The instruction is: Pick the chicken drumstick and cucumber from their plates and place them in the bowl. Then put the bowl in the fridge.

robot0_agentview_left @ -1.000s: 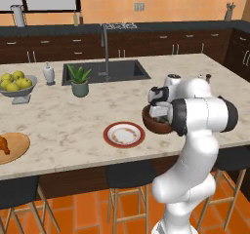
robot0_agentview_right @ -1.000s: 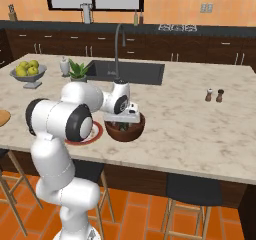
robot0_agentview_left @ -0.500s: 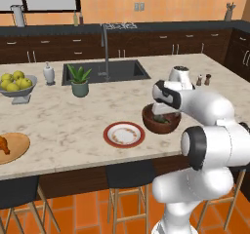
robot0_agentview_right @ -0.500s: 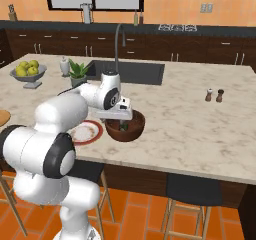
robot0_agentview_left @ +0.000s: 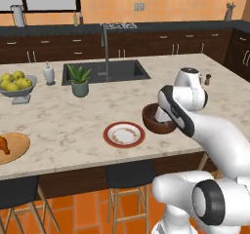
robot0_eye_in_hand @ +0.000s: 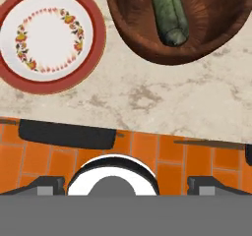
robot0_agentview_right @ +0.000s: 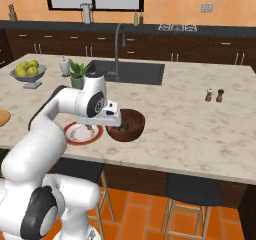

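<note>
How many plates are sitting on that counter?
2. A red-rimmed white plate lies beside the brown bowl; a tan wooden plate at the counter's left end carries the chicken drumstick.

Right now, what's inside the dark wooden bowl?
The cucumber lies inside the bowl, alone on its bottom in the hand view. The bowl's far side runs past the picture's top edge, so that part cannot be seen.

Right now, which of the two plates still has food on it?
The tan wooden plate at the far left edge of the counter: the chicken drumstick lies on it. The white plate with red rim beside the bowl is bare.
</note>
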